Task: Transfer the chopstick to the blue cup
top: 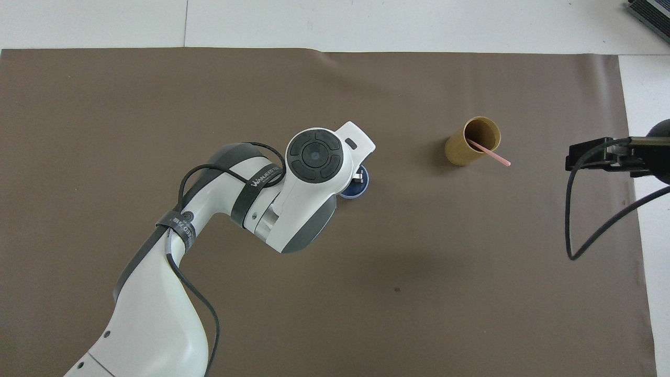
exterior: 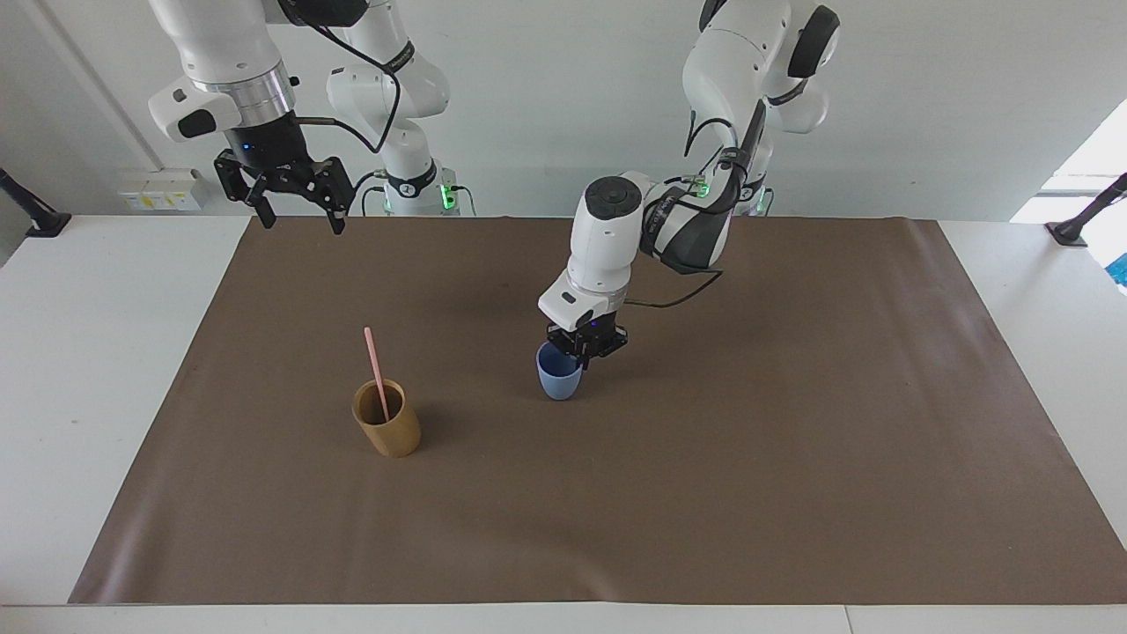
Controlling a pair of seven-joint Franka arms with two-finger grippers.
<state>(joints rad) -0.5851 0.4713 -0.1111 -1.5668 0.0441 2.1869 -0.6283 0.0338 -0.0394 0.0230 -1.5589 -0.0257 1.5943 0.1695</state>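
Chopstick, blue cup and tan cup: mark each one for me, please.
chopstick (exterior: 376,368): facing view, mid-shaft above the tan cup's rim.
blue cup (exterior: 557,383): facing view, outer wall below the rim.
tan cup (exterior: 394,436): facing view, outer wall facing the camera.

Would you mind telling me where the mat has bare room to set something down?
The brown mat lies bare from the blue cup out to the left arm's end, and along the edge farthest from the robots. The only busy strip runs from the tan cup with the chopstick to the blue cup, where the left gripper sits.
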